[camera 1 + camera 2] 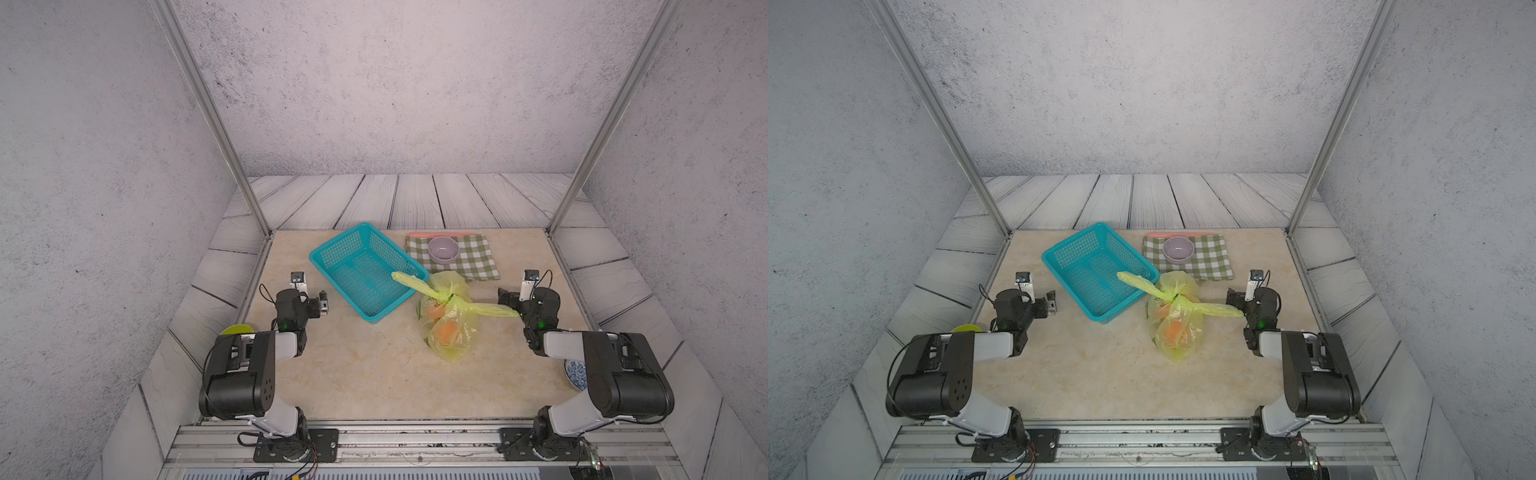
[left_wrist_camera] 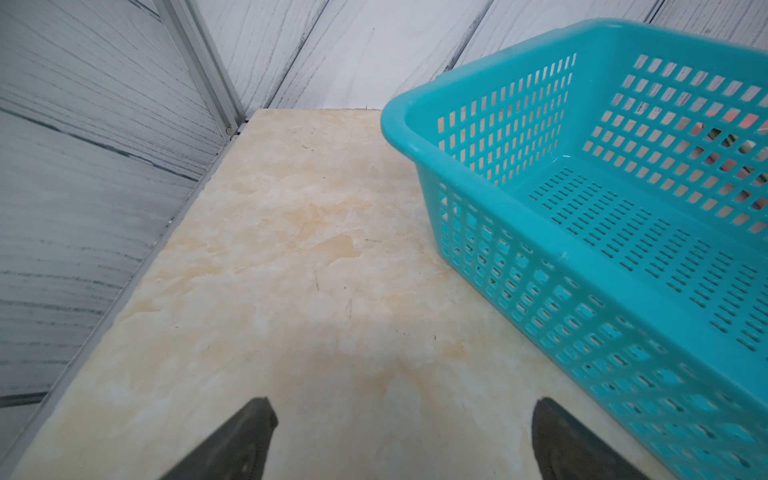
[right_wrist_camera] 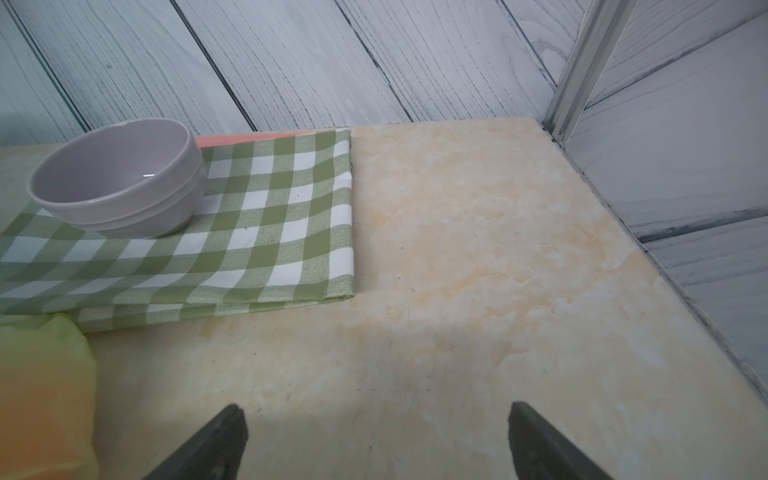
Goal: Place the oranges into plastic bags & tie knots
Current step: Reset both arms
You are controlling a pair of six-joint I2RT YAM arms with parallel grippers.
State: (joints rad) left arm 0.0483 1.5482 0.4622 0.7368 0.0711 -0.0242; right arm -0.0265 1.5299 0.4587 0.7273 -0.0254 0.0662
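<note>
Status: my left gripper (image 1: 323, 302) is spread wide with nothing in it. In the left wrist view both fingers (image 2: 249, 440) sit apart over the bare beige marbled tabletop (image 1: 374, 374), just beside the teal rectangular plastic mesh basket (image 1: 345, 251). No fruit shows in the basket.

My right gripper (image 1: 508, 297) is also spread wide and empty. Its wrist view shows the same gripper (image 3: 376, 411) over bare table, with the bag's blurred edge at the side.

The thin translucent yellow-green plastic carrier bag (image 1: 451, 336) lies on the table between my arms, nearer the right one and beside the basket's corner. The round orange fruits (image 1: 445, 331) are inside it, seen through the film. Two shapes are clear in both top views; I can't make out a third.

The knot (image 1: 448, 298) is tied at the bag's neck, and the handle ends stick out sideways. One end lies over the basket's rim. The other points at my right wrist, and I can't tell whether it touches.

Behind the bag is a folded green-and-white checked cloth (image 1: 478, 259) with a pale grey round ceramic bowl (image 1: 443, 249) upright on it. A pink strip shows at the cloth's far edge.

A blue-and-white patterned dish (image 1: 575, 374) is partly hidden under my right arm. A yellow-green round item (image 1: 236, 330) is partly hidden behind my left arm.
</note>
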